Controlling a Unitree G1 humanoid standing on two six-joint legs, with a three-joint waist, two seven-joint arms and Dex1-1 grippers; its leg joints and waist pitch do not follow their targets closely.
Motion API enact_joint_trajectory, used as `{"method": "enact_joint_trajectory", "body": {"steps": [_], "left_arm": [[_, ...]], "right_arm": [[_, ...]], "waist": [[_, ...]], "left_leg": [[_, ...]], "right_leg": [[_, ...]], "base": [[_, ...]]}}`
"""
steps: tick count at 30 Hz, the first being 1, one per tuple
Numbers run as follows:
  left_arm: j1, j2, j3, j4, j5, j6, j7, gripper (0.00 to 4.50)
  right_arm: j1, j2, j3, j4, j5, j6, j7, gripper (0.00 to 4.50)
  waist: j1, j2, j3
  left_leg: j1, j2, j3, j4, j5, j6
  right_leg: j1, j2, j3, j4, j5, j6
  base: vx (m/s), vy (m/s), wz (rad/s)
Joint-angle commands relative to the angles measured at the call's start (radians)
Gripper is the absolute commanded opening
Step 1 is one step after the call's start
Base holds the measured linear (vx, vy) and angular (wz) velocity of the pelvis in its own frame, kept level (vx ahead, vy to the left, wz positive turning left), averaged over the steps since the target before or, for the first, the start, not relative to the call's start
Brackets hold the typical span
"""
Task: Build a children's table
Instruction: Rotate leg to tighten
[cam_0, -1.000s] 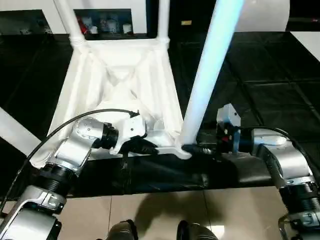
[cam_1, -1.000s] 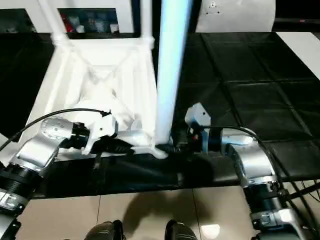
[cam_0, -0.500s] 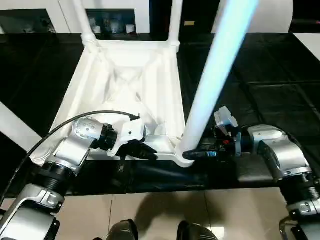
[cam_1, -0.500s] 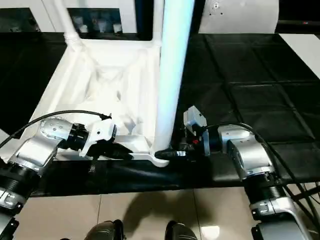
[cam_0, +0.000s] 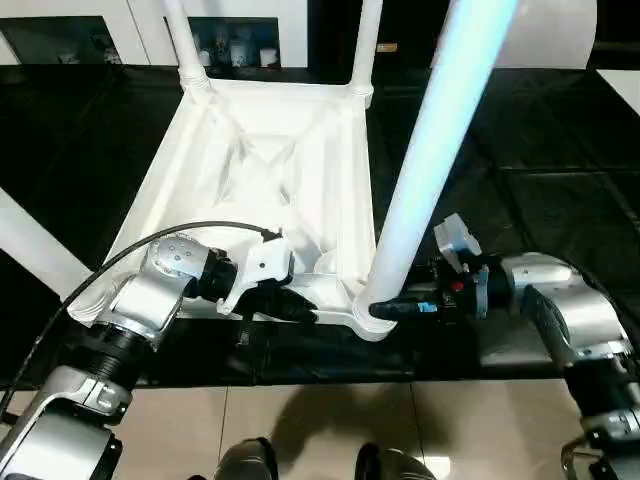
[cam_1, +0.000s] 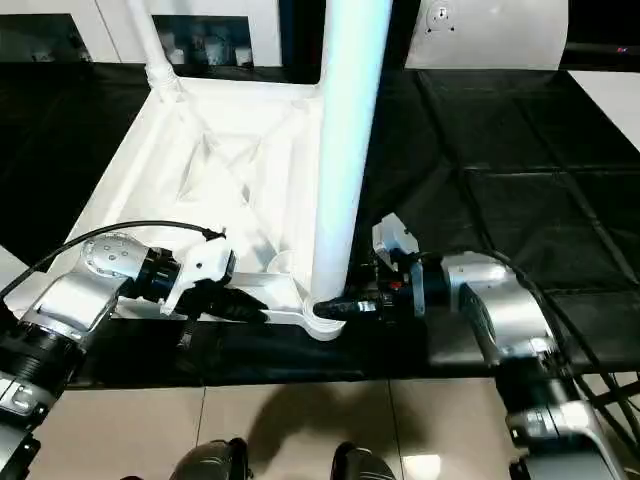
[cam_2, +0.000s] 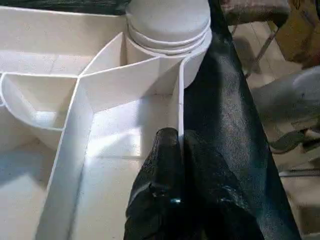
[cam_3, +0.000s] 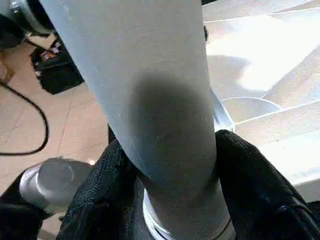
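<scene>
Left eye view shows the table top (cam_0: 265, 190) lying upside down on a black bench (cam_0: 520, 190), ribbed underside up. Two legs stand screwed in at the far corners: far-left leg (cam_0: 182, 40) and far-right leg (cam_0: 366, 40). A third leg (cam_0: 430, 160) rises from the near-right socket (cam_0: 365, 318), and another white leg (cam_0: 30, 255) shows at the left edge.

Left hand (cam_0: 290, 303) is clenched on the top's near rim; in its wrist view the black fingers (cam_2: 165, 165) pinch a thin upright wall just beside the socket. Right hand (cam_0: 400, 308) wraps the base of the near-right leg, one finger on each side, as the right wrist view's fingers (cam_3: 100, 190) show, so it is grasping that leg low down.

Handling, as a guess: the top looks like light, stiff moulded plastic, and its ribs and rim give thin edges that suit a pinch, though a light top may slide on the bench unless pinned. Smooth, round and tapered, the leg is likely slippery to twist. Gripping low near the socket, where it is thickest, should give the best turning hold without tilting the threads.
</scene>
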Motion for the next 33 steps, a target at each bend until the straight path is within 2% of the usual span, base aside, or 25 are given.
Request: {"method": "enact_joint_trajectory", "body": {"steps": [1, 2, 3, 4, 5, 7, 8, 10, 12, 15, 17, 18, 19, 20, 23, 25, 28, 29, 30, 31, 32, 33], "left_arm": [[0.007, -0.072, -0.025, -0.04, -0.002, 0.071, 0.096, 0.0], [0.004, -0.099, -0.021, -0.047, 0.001, 0.107, 0.138, 0.0], [-0.002, -0.131, -0.014, -0.049, 0.0, 0.142, 0.184, 0.0], [-0.006, -0.15, -0.007, -0.047, -0.001, 0.155, 0.213, 0.0], [-0.01, -0.162, -0.003, -0.045, -0.002, 0.164, 0.229, 0.0], [-0.025, -0.206, 0.011, -0.035, 0.001, 0.193, 0.294, 0.0], [-0.033, -0.227, 0.016, -0.03, 0.012, 0.207, 0.33, 0.0], [-0.044, -0.257, 0.025, -0.022, 0.019, 0.231, 0.376, 0.0], [-0.064, -0.314, 0.052, -0.007, 0.034, 0.278, 0.485, 0.0], [-0.091, -0.378, 0.09, 0.016, 0.054, 0.317, 0.616, 0.0], [-0.104, -0.406, 0.106, 0.024, 0.06, 0.326, 0.67, 0.0], [-0.107, -0.413, 0.106, 0.024, 0.063, 0.326, 0.684, 0.0], [-0.107, -0.416, 0.104, 0.022, 0.063, 0.326, 0.689, 0.0], [-0.104, -0.415, 0.098, 0.014, 0.064, 0.331, 0.685, 0.0], [-0.086, -0.401, 0.08, -0.012, 0.077, 0.341, 0.656, 0.0], [-0.069, -0.377, 0.074, -0.036, 0.084, 0.343, 0.637, 0.0], [-0.045, -0.335, 0.058, -0.06, 0.085, 0.33, 0.587, 0.0], [-0.045, -0.335, 0.058, -0.06, 0.085, 0.33, 0.587, 0.0], [-0.025, -0.3, 0.045, -0.072, 0.081, 0.306, 0.537, 0.0], [-0.022, -0.295, 0.043, -0.073, 0.08, 0.302, 0.529, 0.0], [-0.011, -0.27, 0.035, -0.077, 0.077, 0.28, 0.493, 0.0], [-0.005, -0.255, 0.03, -0.08, 0.075, 0.265, 0.469, 0.0]], "right_arm": [[0.026, 0.083, 0.037, -0.069, 0.001, 0.066, -0.13, 2.05], [0.03, 0.133, 0.028, -0.074, -0.023, 0.092, -0.234, 2.05], [0.026, 0.194, 0.005, -0.071, -0.036, 0.131, -0.347, 2.05], [0.025, 0.224, -0.004, -0.072, -0.043, 0.155, -0.404, 2.05], [0.024, 0.237, -0.005, -0.073, -0.049, 0.162, -0.428, 2.05], [0.022, 0.294, -0.013, -0.076, -0.073, 0.188, -0.53, 2.04], [0.021, 0.33, -0.022, -0.075, -0.085, 0.204, -0.596, 2.04], [0.015, 0.373, -0.03, -0.067, -0.097, 0.206, -0.664, 2.04], [0.003, 0.455, -0.052, -0.057, -0.124, 0.219, -0.796, 2.04], [-0.018, 0.553, -0.083, -0.032, -0.155, 0.224, -0.957, 2.04], [-0.034, 0.6, -0.105, -0.011, -0.165, 0.217, -1.039, 2.04], [-0.037, 0.612, -0.106, -0.007, -0.171, 0.205, -1.059, 2.73], [-0.038, 0.617, -0.104, -0.006, -0.176, 0.197, -1.066, 2.72], [-0.033, 0.625, -0.106, -0.014, -0.171, 0.191, -1.065, 2.72], [-0.017, 0.619, -0.095, -0.041, -0.177, 0.181, -1.044, 3.16], [0.002, 0.597, -0.108, -0.06, -0.172, 0.163, -1.027, 3.26], [0.017, 0.532, -0.125, -0.079, -0.164, 0.129, -0.965, 3.66], [0.017, 0.532, -0.125, -0.079, -0.164, 0.129, -0.965, 3.66], [0.017, 0.473, -0.141, -0.084, -0.16, 0.093, -0.913, 3.66], [0.016, 0.464, -0.144, -0.084, -0.16, 0.086, -0.905, 3.75], [0.013, 0.425, -0.155, -0.085, -0.156, 0.064, -0.866, 4.0], [0.01, 0.404, -0.162, -0.085, -0.148, 0.056, -0.836, 4.0]], "waist": [[-0.005, 0.001, -0.065], [-0.016, -0.005, -0.058], [-0.018, -0.006, -0.053], [-0.028, -0.007, -0.048], [-0.039, -0.004, -0.05], [-0.049, -0.006, -0.05], [-0.06, -0.005, -0.049], [-0.066, -0.007, -0.048], [-0.07, -0.006, -0.046], [-0.073, -0.004, -0.049], [-0.075, -0.002, -0.052], [-0.075, -0.005, -0.054], [-0.073, -0.003, -0.055], [-0.072, -0.006, -0.056], [-0.069, -0.004, -0.059], [-0.067, -0.002, -0.06], [-0.065, -0.002, -0.06], [-0.065, -0.002, -0.059], [-0.068, 0.0, -0.058], [-0.067, -0.002, -0.06], [-0.068, 0.001, -0.06], [-0.07, 0.0, -0.06]], "left_leg": [[0.018, 0.069, -0.014, -0.057, -0.142, 0.094], [0.018, 0.063, -0.016, -0.064, -0.198, 0.058], [0.02, 0.061, -0.018, -0.066, -0.217, 0.046], [0.018, 0.057, -0.025, -0.073, -0.256, 0.019], [0.024, 0.056, -0.028, -0.073, -0.284, 0.004], [0.021, 0.055, -0.029, -0.074, -0.286, 0.0], [0.02, 0.053, -0.03, -0.074, -0.295, 0.003], [0.019, 0.05, -0.029, -0.074, -0.296, 0.007], [0.023, 0.049, -0.029, -0.072, -0.3, 0.006], [0.024, 0.049, -0.029, -0.075, -0.294, 0.006], [0.023, 0.05, -0.027, -0.076, -0.284, 0.009], [0.023, 0.051, -0.025, -0.075, -0.275, 0.011], [0.022, 0.05, -0.024, -0.075, -0.256, 0.018], [0.02, 0.049, -0.02, -0.073, -0.235, 0.031], [0.015, 0.049, -0.018, -0.071, -0.184, 0.053], [0.013, 0.049, -0.017, -0.069, -0.16, 0.067], [0.011, 0.051, -0.018, -0.069, -0.161, 0.071], [0.012, 0.052, -0.018, -0.069, -0.162, 0.073], [0.01, 0.051, -0.018, -0.07, -0.163, 0.072], [0.01, 0.051, -0.018, -0.068, -0.163, 0.078], [0.008, 0.052, -0.019, -0.068, -0.152, 0.08], [0.008, 0.051, -0.019, -0.067, -0.151, 0.082]], "right_leg": [[0.054, -0.092, 0.056, -0.057, -0.217, -0.247], [0.054, -0.093, 0.055, -0.071, -0.33, -0.214], [0.05, -0.095, 0.054, -0.077, -0.386, -0.198], [0.053, -0.097, 0.05, -0.085, -0.492, -0.168], [0.051, -0.098, 0.05, -0.094, -0.546, -0.14], [0.051, -0.097, 0.051, -0.095, -0.549, -0.128], [0.048, -0.095, 0.051, -0.099, -0.556, -0.119], [0.044, -0.094, 0.051, -0.103, -0.574, -0.104], [0.038, -0.094, 0.051, -0.108, -0.595, -0.096], [0.036, -0.09, 0.051, -0.106, -0.549, -0.099], [0.036, -0.086, 0.054, -0.099, -0.479, -0.114], [0.036, -0.086, 0.056, -0.098, -0.457, -0.118], [0.039, -0.086, 0.057, -0.094, -0.412, -0.127], [0.041, -0.085, 0.059, -0.09, -0.362, -0.136], [0.049, -0.087, 0.06, -0.081, -0.282, -0.159], [0.052, -0.087, 0.06, -0.078, -0.243, -0.172], [0.056, -0.088, 0.058, -0.076, -0.243, -0.178], [0.055, -0.087, 0.058, -0.077, -0.241, -0.177], [0.056, -0.085, 0.058, -0.076, -0.238, -0.181], [0.06, -0.085, 0.057, -0.076, -0.231, -0.181], [0.06, -0.086, 0.057, -0.072, -0.213, -0.19], [0.061, -0.085, 0.057, -0.073, -0.209, -0.193]], "base": [[0.0, 0.0, 0.0], [0.0, 0.0, 0.0], [0.0, 0.0, 0.0], [0.0, 0.0, 0.0], [0.0, 0.0, 0.0], [0.0, 0.0, 0.0], [0.0, 0.0, 0.0], [0.0, 0.0, 0.0], [0.0, 0.0, 0.0], [0.0, 0.0, 0.0], [0.0, 0.0, 0.0], [0.0, 0.0, 0.0], [0.0, 0.0, 0.0], [0.0, 0.0, 0.0], [0.0, 0.0, 0.0], [0.0, 0.0, 0.0], [0.0, 0.0, 0.0], [0.0, 0.0, 0.0], [0.0, 0.0, 0.0], [0.0, 0.0, 0.0], [0.0, 0.0, 0.0], [0.0, 0.0, 0.0]]}}
